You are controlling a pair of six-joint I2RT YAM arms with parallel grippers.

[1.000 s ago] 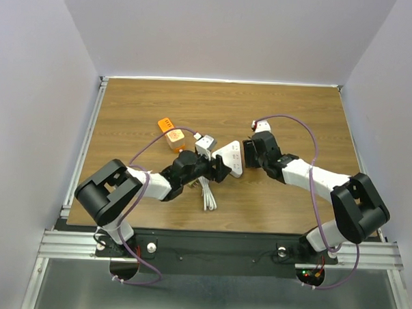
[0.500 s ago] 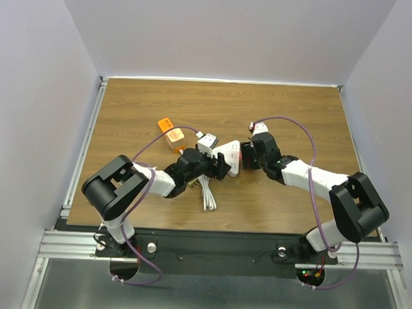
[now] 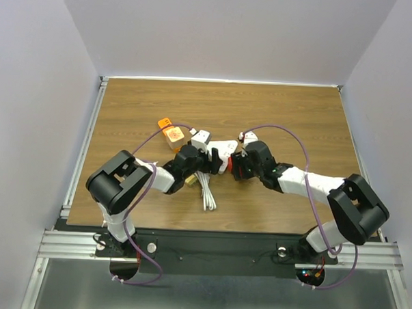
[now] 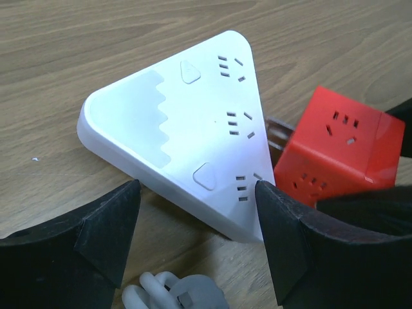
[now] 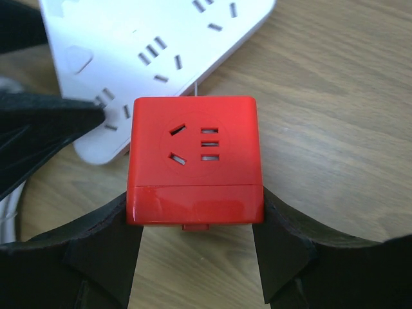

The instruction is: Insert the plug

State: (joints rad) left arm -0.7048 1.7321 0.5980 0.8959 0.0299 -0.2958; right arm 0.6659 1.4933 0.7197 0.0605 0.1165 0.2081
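The socket block (image 3: pixel 224 151) lies near the middle of the bench (image 3: pixel 310 111), its near corner between the fingers of my left pincer (image 4: pixel 196 215). The plug (image 5: pixel 193 154), clamped in my right pincer (image 5: pixel 193 241), sits just beside the block on its right, prongs toward it. A coiled cable (image 3: pixel 208 193) lies closer to the bench's near edge. A small adapter (image 3: pixel 201 137) and a box (image 3: pixel 171 134) lie behind, toward the left edge.

No text, brand or number can be read anywhere. The orange object (image 3: pixel 171 134) beyond the left fingers (image 4: pixel 96 238) carries a pale label too small to read. The white power strip (image 4: pixel 180 129) between them and the red cube (image 5: pixel 193 158) between the right fingers (image 5: pixel 96 257) show only socket slots.
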